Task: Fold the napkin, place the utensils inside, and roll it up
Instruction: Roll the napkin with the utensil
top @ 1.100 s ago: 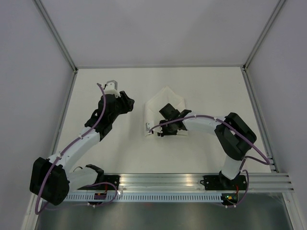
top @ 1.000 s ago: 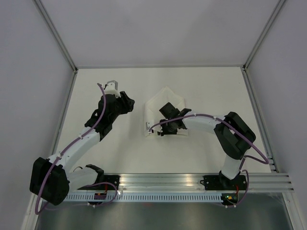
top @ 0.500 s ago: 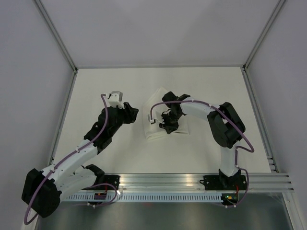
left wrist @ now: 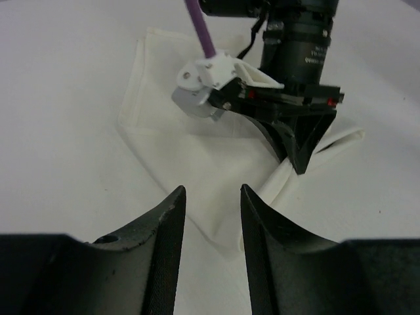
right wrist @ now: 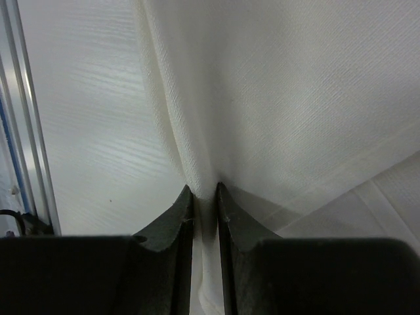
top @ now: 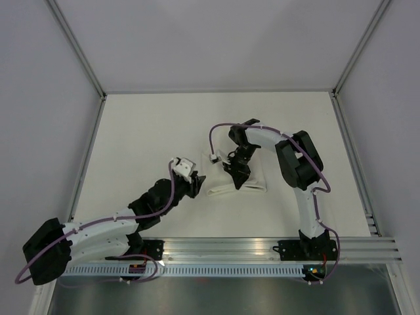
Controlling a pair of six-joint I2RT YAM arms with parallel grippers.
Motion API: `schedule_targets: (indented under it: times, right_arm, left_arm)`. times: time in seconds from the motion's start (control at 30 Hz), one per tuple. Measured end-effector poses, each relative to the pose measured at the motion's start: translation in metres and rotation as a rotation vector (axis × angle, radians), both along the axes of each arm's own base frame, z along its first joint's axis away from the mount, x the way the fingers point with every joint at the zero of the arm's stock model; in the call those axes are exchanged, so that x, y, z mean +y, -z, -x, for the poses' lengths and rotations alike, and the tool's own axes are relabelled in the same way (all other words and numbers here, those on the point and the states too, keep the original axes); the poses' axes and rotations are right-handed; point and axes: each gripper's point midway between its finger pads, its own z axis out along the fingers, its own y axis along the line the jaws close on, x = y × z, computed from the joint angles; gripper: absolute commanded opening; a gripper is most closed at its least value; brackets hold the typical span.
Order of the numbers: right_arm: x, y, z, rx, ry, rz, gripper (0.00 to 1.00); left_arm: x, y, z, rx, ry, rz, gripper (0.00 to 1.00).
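The napkin [top: 253, 183] lies folded on the table's middle, with a rolled or bunched near edge. My right gripper [top: 236, 174] points down onto it and is shut on a raised fold of the cloth; in the right wrist view [right wrist: 205, 197] the fold fills the gap between the fingers. My left gripper [top: 196, 183] is open and empty at the napkin's near left corner. In the left wrist view my left gripper [left wrist: 211, 200] straddles that corner of the napkin [left wrist: 177, 131], with the right gripper [left wrist: 298, 147] beyond. The knife is hidden or out of view.
An aluminium rail [top: 262, 246] runs along the near table edge, with the arm bases on it; it also shows in the right wrist view [right wrist: 20, 131]. Grey walls [top: 39, 118] enclose the white table [top: 295, 118] on three sides.
My left arm swung from the far left in to the napkin's near left corner. My right gripper turned and shifted right, and the napkin moved nearer and a little to the right.
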Motion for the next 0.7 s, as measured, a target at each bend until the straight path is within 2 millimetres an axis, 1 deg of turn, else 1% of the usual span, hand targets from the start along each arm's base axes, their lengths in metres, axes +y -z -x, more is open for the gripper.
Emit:
schedule_targets:
  times: [0.1,0.17,0.27,0.43,0.53,0.7]
  right_arm:
    - [-0.004,0.0,0.009,0.052,0.003,0.022,0.18]
    - [-0.006,0.0,0.014,0.086,0.006,0.036,0.18]
    - [-0.009,0.0,0.02,0.131,0.014,0.053,0.19]
    - [-0.012,0.001,0.026,0.182,0.032,0.077,0.19]
    - [-0.014,0.001,0.027,0.199,0.039,0.087,0.19]
    - [-0.015,0.001,0.028,0.215,0.046,0.099,0.18]
  left_arm:
    - [-0.017,0.019,0.009,-0.011,0.064,-0.107,0.43]
    - [-0.03,0.036,0.014,-0.017,0.115,-0.199,0.43]
    - [-0.051,0.05,0.025,-0.062,0.198,-0.326,0.46]
    - [-0.085,0.054,0.035,-0.157,0.314,-0.435,0.5]
    - [-0.098,0.059,0.038,-0.187,0.372,-0.481,0.52]
    - [-0.123,0.068,0.04,-0.224,0.47,-0.546,0.53]
